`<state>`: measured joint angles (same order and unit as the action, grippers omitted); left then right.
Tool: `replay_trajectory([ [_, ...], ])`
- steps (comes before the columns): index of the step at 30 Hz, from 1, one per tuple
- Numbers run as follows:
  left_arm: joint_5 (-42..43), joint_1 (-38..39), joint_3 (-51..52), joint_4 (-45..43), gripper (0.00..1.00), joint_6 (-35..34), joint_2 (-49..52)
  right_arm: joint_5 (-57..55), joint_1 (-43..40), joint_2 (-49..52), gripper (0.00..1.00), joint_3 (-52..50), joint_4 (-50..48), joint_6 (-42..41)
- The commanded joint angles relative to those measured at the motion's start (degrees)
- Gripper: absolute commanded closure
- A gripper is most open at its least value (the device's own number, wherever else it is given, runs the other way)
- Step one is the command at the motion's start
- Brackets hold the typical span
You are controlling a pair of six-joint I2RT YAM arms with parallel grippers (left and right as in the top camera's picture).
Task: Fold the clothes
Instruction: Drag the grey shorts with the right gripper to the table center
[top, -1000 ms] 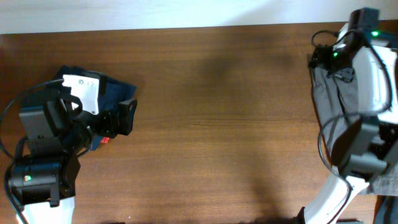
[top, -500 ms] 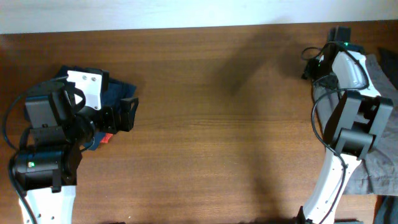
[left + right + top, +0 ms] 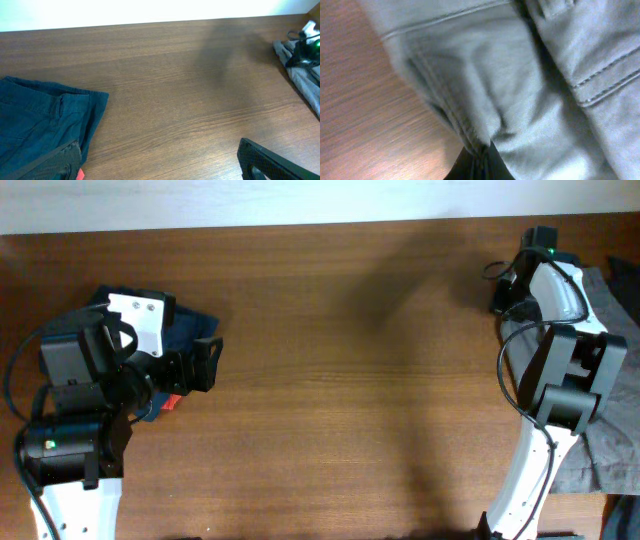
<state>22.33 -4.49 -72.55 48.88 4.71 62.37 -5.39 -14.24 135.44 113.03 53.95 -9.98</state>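
right gripper (image 3: 479, 161): jaws closed, pinching a stitched fold of the shorts (image 3: 520, 90) close to their seamed edge. grey cloth fills most of the right wrist view, bunched into soft ridges, with double-stitched seams at the right. a strip of bare table (image 3: 350, 380) shows at the left of that view.

location of shorts: at the table's far right side, towards the back corner, largely under the right arm (image 3: 560, 370). grey cloth shows on either side of the arm and runs off the right edge of the overhead view.

left gripper (image 3: 203, 366): jaws spread wide, holding nothing, touching nothing. it hangs at the right border of a navy garment (image 3: 40, 120) lying at the left side of the table. the garment's right edge is folded and roughly straight. a small red tag (image 3: 168, 403) sits at its near corner.

open room: a wide stretch of wood lies between the navy garment and the shorts, the two well apart. the back edge of the table runs straight against a pale wall. the left arm (image 3: 70, 440) stands at the near left corner.
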Motion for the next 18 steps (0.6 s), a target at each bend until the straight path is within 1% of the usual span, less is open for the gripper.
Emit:
replay_trajectory([
  [1, 0.9, 0.2, -1.1, -0.5, 0.01, -0.8, 0.0, 11.7, 5.2, -12.8, 0.96, 2.9, -0.2, 6.4],
  [3, 0.9, 0.2, -1.1, -1.3, 0.01, -0.8, 0.0, 15.1, 8.5, -17.3, 0.96, 2.9, 0.0, 6.6],
  [6, 0.9, 0.2, -1.1, -1.7, 0.01, -0.8, 0.0, 16.2, 14.4, -20.9, 0.96, 2.9, 0.8, 6.7],
  [15, 0.7, 0.2, -1.1, -2.3, 0.01, -0.8, -0.3, 16.3, 35.4, -18.9, 0.96, 1.4, 5.5, 6.8],
  [18, 0.2, 0.2, -1.2, -2.9, 0.01, -0.7, -0.8, 15.8, 41.9, -17.4, 0.96, 1.3, 9.0, 6.8],
])
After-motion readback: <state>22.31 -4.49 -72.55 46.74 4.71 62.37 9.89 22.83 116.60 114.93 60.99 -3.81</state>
